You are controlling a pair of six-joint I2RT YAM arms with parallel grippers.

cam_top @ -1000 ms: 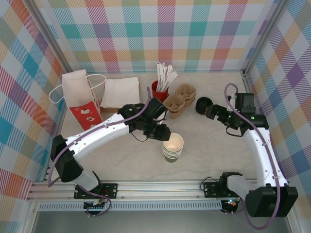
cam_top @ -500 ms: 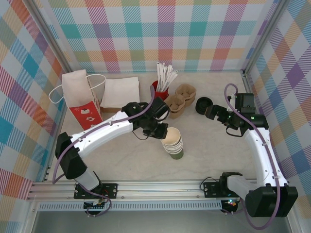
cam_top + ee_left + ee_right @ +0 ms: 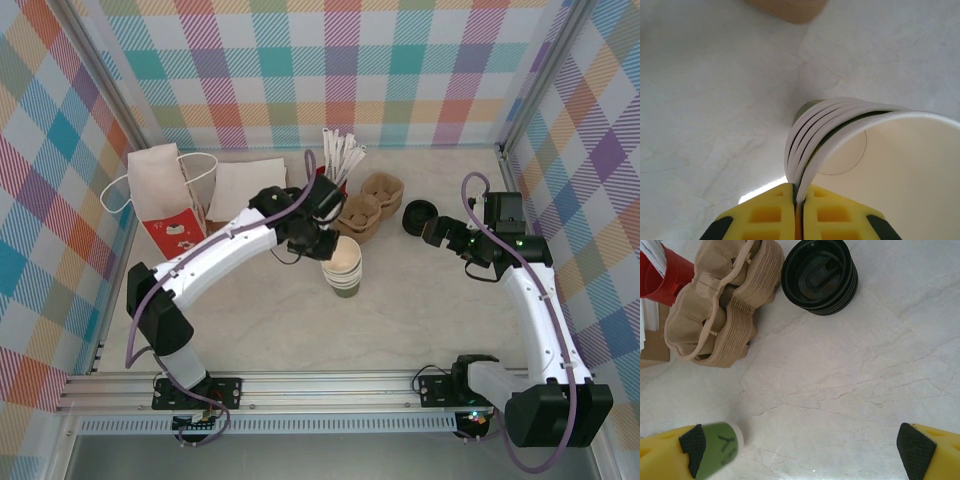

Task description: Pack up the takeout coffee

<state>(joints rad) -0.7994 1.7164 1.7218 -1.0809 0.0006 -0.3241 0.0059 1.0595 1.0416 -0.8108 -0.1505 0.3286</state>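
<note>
showing a pale marble-patterned table [image 3: 430, 310] with a nested stack of dark olive-green paper cups [image 3: 343, 268] near its middle, cream-white inside, just in front of a stack of brown moulded-pulp cup carriers [image 3: 365, 208]. the cup stack sits right at the tip of the left gripper [image 3: 322, 247], leaning slightly toward it. in the left wrist view the stacked white rims fan apart, and the yellow fingers are pressed almost together, pinching the near rim. the right gripper [image 3: 436, 232] hangs well apart from the cups, beside a stack of black plastic lids [image 3: 417, 216], its jaws spread wide and holding nothing.
</note>
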